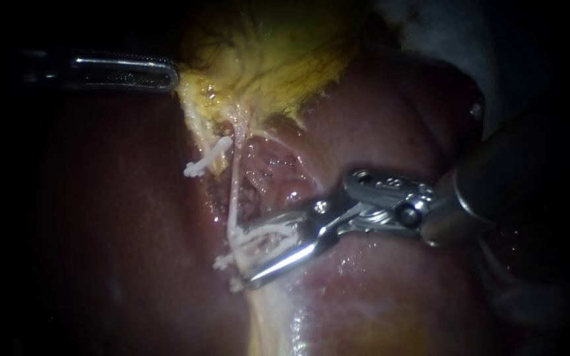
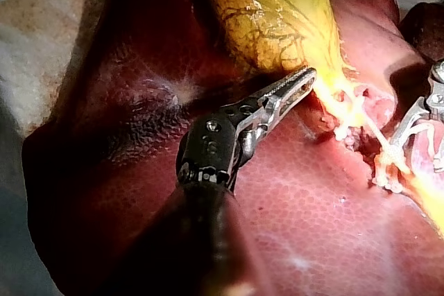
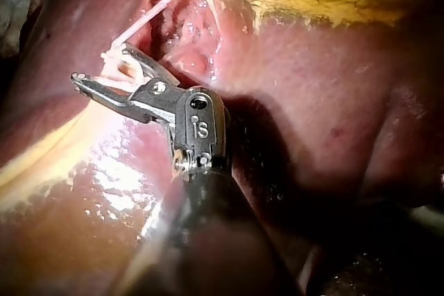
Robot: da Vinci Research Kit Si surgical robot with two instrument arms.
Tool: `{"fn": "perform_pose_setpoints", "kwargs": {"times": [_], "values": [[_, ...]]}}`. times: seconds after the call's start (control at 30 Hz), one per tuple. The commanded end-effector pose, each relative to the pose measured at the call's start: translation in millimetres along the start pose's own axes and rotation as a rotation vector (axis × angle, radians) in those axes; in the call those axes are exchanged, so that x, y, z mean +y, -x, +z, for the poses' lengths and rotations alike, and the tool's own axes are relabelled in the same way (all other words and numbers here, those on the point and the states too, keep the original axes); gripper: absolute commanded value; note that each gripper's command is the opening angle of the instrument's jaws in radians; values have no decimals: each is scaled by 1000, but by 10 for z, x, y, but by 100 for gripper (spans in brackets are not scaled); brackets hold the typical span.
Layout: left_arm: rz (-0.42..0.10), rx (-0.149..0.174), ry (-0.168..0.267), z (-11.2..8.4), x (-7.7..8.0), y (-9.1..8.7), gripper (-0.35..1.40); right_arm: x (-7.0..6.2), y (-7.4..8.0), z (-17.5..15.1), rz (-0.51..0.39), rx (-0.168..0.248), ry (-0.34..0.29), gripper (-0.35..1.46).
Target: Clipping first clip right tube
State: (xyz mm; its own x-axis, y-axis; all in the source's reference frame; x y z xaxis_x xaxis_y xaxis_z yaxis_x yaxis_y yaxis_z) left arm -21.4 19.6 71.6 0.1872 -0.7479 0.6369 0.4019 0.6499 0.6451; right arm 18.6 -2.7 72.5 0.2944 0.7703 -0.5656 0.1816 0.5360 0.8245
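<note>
A thin pale tube [image 1: 234, 191] runs down from the yellow gallbladder [image 1: 272, 59] across the red liver [image 1: 377, 118]. My right instrument [image 1: 245, 257] comes in from the right. Its jaws stand apart around the lower end of this tube, with a white clip [image 1: 268, 238] held between them. The right wrist view shows the same jaws [image 3: 100, 62] straddling the tube [image 3: 149, 12]. Another white clip [image 1: 204, 158] sits higher up, to the left of the tube. My left instrument [image 1: 174, 72] is shut on the gallbladder's edge; the left wrist view shows its jaws [image 2: 309, 74] together there.
Raw pink tissue [image 1: 278, 171] lies exposed between the tube and the liver. Small white clip ends [image 1: 222, 264] show just left of the right jaws. Wet yellowish tissue [image 1: 285, 323] runs down below them. The right shaft [image 1: 496, 184] fills the right side.
</note>
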Motion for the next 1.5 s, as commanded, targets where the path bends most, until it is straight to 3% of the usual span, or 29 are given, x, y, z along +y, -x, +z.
{"fn": "perform_pose_setpoints", "kwargs": {"times": [0.03, 0.53, 0.83, 1.1, 1.27, 1.5], "values": [[0, 0, 0, 0, 0, 0, -35, 1, 1, -3, 0, -12, 3, 52], [1, 0, 0, 0, 0, -1, -35, 27, 19, -12, 23, -84, 54, 52], [1, 0, 0, 0, 0, -1, -35, 41, 26, -3, 46, -66, 100, 52], [1, 0, 0, 1, 0, -1, -35, 46, 25, 12, 67, -12, 40, 52], [1, 0, 0, 1, 0, -1, -35, 48, 33, 21, 63, 1, -5, 52], [1, 0, 1, 1, 0, -1, -35, 38, 44, 33, 58, 23, -89, 52]]}}
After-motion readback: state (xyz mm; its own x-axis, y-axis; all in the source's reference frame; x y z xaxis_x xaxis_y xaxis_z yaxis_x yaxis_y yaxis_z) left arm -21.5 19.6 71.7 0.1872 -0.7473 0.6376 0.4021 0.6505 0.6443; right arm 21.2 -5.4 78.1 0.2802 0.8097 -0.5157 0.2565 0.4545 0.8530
